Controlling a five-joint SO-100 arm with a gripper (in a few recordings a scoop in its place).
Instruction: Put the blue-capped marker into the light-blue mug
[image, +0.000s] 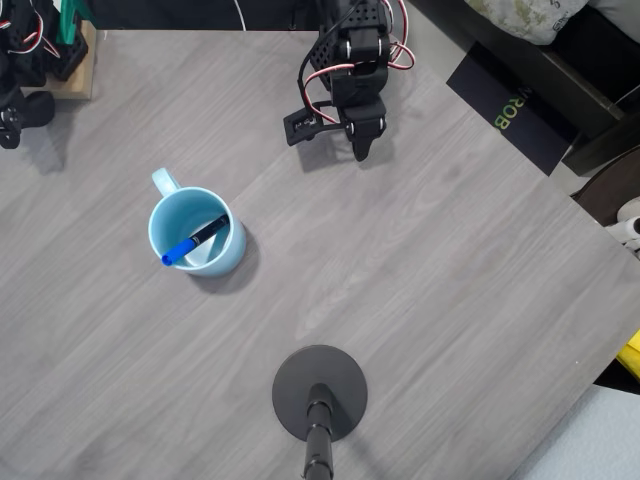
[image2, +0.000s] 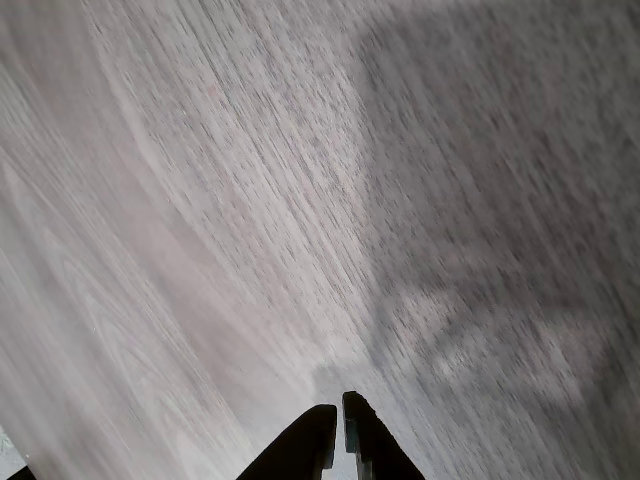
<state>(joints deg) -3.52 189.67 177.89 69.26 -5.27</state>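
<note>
A grey wood-grain table (image: 430, 260) is taking up most of the overhead view, its planks running slantwise. Past its upper right edge a dark shelf or bench (image: 540, 80) is showing, with a black box (image: 505, 110) bearing greenish lettering lying beside it. A wooden block (image: 78, 62) is sitting at the table's top left corner. Near the bottom edge a black round stand base (image: 320, 392) is resting on the table, its pole rising toward the camera.

The black arm (image: 355, 55) is reaching in from the top, and the gripper (image: 361, 150) is hanging over bare table near the upper middle. In the wrist view the gripper (image2: 338, 425) is pointing at blurred grey wood grain, its two dark fingers (image2: 305, 445) standing almost together with only a thin slit between them and nothing held.

The light-blue mug (image: 196, 232) is standing upright well apart from the gripper, down and to the left in the overhead view, its small handle pointing up-left. The blue-capped marker (image: 194, 241) is lying inside the mug, leaning slantwise with the blue cap at the lower left rim and the black barrel toward the upper right.
</note>
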